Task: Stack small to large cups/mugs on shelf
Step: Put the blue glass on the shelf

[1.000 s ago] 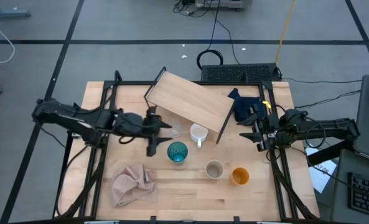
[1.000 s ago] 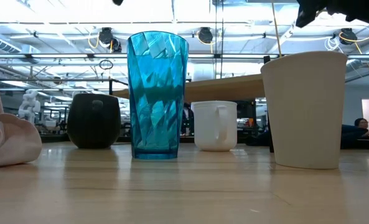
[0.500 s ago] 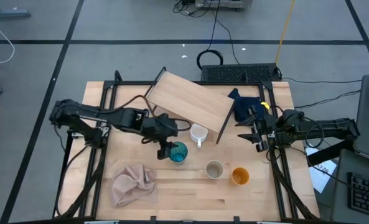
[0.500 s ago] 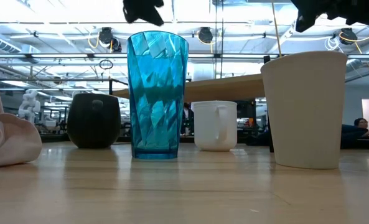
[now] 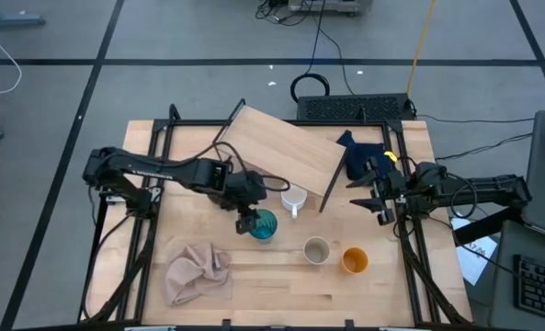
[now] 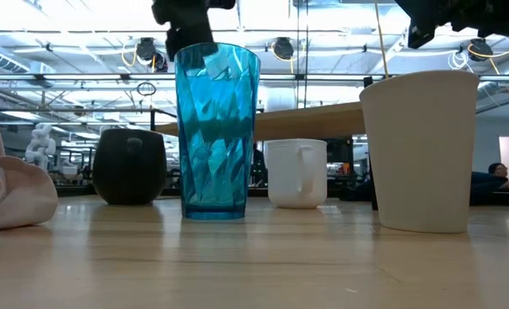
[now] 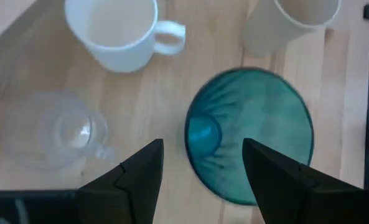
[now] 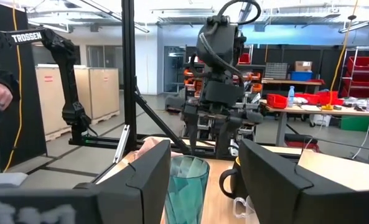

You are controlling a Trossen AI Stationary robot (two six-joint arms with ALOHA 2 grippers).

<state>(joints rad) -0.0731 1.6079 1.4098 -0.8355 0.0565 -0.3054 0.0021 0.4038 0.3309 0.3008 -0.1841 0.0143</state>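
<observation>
The tabletop [image 5: 198, 303] carried all items. The shelf [image 5: 281, 152], a light-wood board on a thin black wire frame, stood at the far middle of the table, turned at an angle. A pink cloth [image 5: 198, 273] lay crumpled at the near left, and a navy cloth [image 5: 359, 152] lay at the far right, beside the shelf's right end.

The left arm reached across from the left side, and the left gripper [image 5: 247, 219] hung directly above the teal tumbler [image 5: 263, 225], its fingers [image 7: 140, 180] about half open with nothing between them; in the left wrist view they straddled the near portion of the tumbler's rim. The tumbler stood upright near the table's centre. The right gripper [image 5: 379, 196] waited at the right edge of the table, near the navy cloth, partly open and empty.

The remaining vessels stood on the tabletop, none on the shelf. The black mug [image 6: 130, 166] stood behind and left of the tumbler in the low view. The white mug [image 5: 293, 198] stood just in front of the shelf, handle toward the near side. The beige cup [image 5: 316, 250] and the orange cup [image 5: 354, 261] stood side by side at the near right. The clear glass [image 7: 66, 130] stood close beside the white mug.
</observation>
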